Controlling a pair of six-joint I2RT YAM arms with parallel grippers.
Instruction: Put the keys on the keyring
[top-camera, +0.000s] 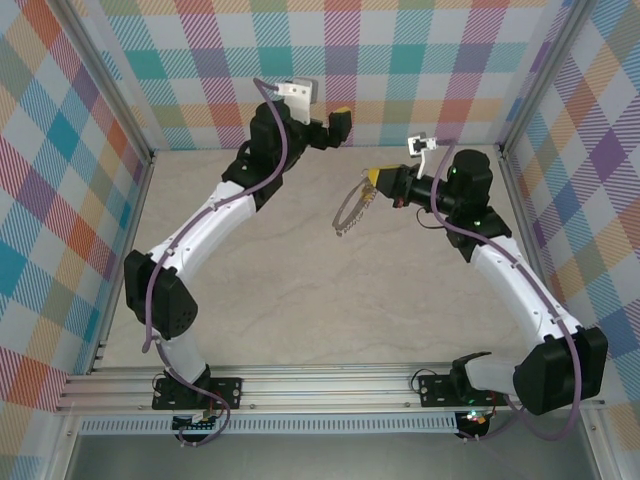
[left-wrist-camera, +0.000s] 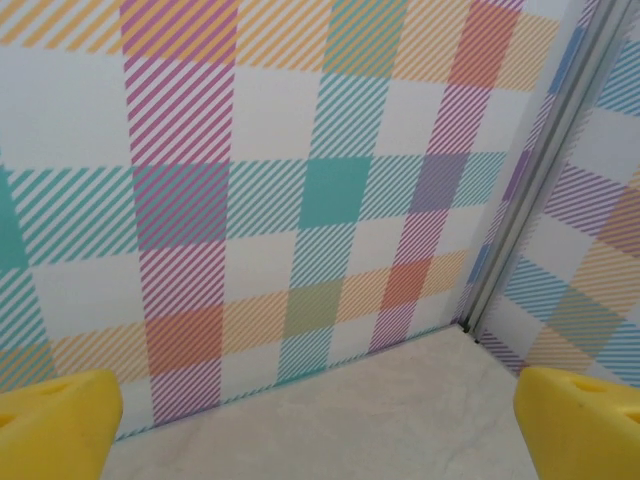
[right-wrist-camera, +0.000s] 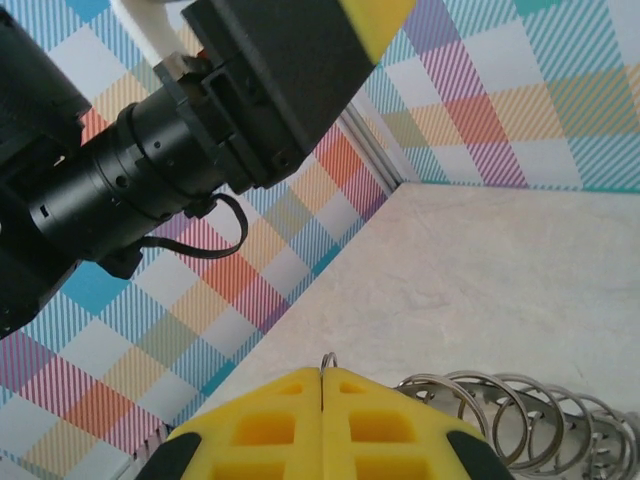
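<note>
Yellow fingers of the right tool (right-wrist-camera: 322, 398) sit clamped fully together on one small link of the keyring (right-wrist-camera: 520, 415), whose silver loops trail to the right. Seen from above, the keyring droops from that tool toward the counter (top-camera: 290, 300), right of centre. The left tool (left-wrist-camera: 318, 428), up by the far wall (left-wrist-camera: 300, 200), gapes wide, holding nothing.

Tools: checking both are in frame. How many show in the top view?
2: left tool, open, by the back wall; right tool, shut on the keyring, right of centre.
</note>
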